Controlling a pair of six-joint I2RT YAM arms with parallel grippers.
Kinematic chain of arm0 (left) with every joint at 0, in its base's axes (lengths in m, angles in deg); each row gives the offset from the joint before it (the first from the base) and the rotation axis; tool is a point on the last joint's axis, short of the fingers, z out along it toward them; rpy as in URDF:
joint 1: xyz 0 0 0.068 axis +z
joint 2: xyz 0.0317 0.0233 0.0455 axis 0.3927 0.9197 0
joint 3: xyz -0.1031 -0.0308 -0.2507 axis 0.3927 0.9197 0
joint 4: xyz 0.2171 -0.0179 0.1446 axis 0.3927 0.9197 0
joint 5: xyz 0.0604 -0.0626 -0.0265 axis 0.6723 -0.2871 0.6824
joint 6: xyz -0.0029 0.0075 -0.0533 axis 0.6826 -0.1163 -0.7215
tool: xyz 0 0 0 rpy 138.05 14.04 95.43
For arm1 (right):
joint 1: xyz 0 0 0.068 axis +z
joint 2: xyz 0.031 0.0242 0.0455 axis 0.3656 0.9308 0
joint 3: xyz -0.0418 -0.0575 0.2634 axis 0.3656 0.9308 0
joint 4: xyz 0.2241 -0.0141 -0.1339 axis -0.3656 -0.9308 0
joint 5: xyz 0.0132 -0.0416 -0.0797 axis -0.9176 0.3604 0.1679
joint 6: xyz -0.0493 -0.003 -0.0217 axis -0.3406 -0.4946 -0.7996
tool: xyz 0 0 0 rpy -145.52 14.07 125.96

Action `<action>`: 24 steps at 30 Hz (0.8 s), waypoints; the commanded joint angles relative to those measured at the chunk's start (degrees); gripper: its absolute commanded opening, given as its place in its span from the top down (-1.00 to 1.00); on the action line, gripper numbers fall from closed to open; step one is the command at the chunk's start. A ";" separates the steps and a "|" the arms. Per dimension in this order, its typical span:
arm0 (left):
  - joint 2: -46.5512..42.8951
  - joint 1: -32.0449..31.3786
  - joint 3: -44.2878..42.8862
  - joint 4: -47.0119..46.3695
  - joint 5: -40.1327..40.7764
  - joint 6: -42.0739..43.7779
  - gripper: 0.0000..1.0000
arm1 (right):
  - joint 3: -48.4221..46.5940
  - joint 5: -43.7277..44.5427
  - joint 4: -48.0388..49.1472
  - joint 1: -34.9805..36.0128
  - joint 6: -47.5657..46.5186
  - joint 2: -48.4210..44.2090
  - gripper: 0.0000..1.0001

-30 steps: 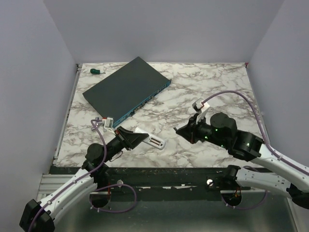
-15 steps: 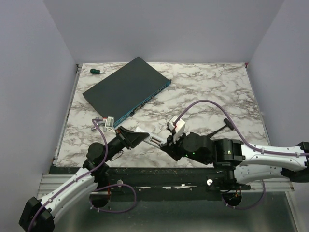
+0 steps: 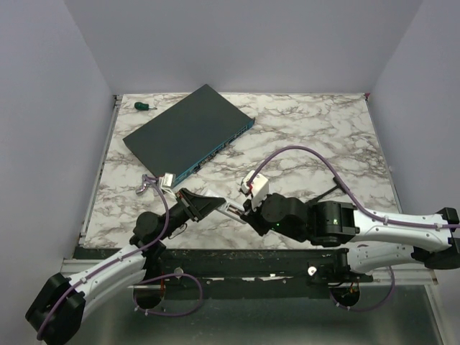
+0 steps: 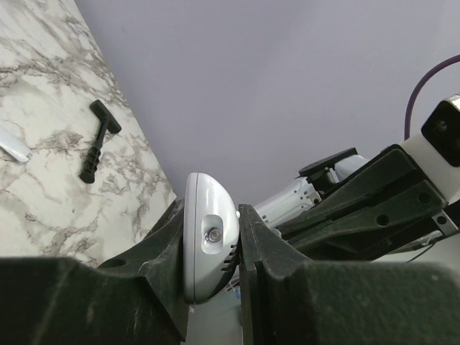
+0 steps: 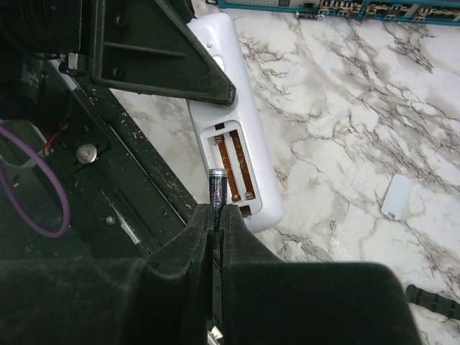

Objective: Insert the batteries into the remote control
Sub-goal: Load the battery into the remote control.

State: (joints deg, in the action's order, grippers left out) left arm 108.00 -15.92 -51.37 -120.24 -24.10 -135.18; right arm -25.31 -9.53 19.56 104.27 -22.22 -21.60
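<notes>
the remote control (image 5: 237,144) is clamped between the fingers of the left gripper (image 4: 210,231) and is located at the near edge of the marble table (image 3: 309,136). its battery compartment (image 5: 233,164) is exposed. a battery (image 5: 217,188) is pinched in the closed right gripper (image 5: 214,215), with its tip just beside the compartment's near end. a small white panel (image 5: 397,197) is seen lying on the table, well apart.

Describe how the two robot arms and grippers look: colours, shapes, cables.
The left arm and right arm have white shells and black joints. A purple cable loops to a white block at each wrist. The left gripper and right gripper are black with wedge-shaped fingers.
</notes>
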 commanded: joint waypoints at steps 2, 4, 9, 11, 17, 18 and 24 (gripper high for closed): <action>2.57 -1.49 2.01 -9.38 1.33 -2.65 1.00 | -1.57 2.99 -2.52 0.29 0.51 0.54 0.99; 2.20 -1.96 1.77 -8.16 1.68 -2.32 1.00 | -2.04 2.79 -2.94 0.32 0.88 1.04 0.99; 0.11 -2.57 1.31 -4.63 3.08 -1.38 1.00 | -3.16 2.02 -3.77 0.31 1.57 3.03 0.99; -0.83 -2.67 1.15 -3.12 3.36 -0.76 1.00 | -3.54 2.12 -3.86 0.32 1.62 3.44 0.99; -2.08 -2.91 1.13 -0.81 3.49 0.15 1.00 | -4.32 2.35 -3.69 0.30 1.09 4.41 0.99; -2.19 -3.01 1.13 -0.47 3.51 0.37 1.00 | -4.44 2.23 -3.60 0.31 1.01 4.63 0.99; -2.15 -3.18 1.13 0.15 3.84 0.86 1.00 | -4.54 0.98 -3.17 0.32 0.41 5.32 0.99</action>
State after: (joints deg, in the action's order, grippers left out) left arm 106.27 -18.63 -51.31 -119.94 -21.65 -135.57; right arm -28.28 -8.42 17.16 104.27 -21.52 -17.01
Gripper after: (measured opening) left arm 0.274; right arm 0.080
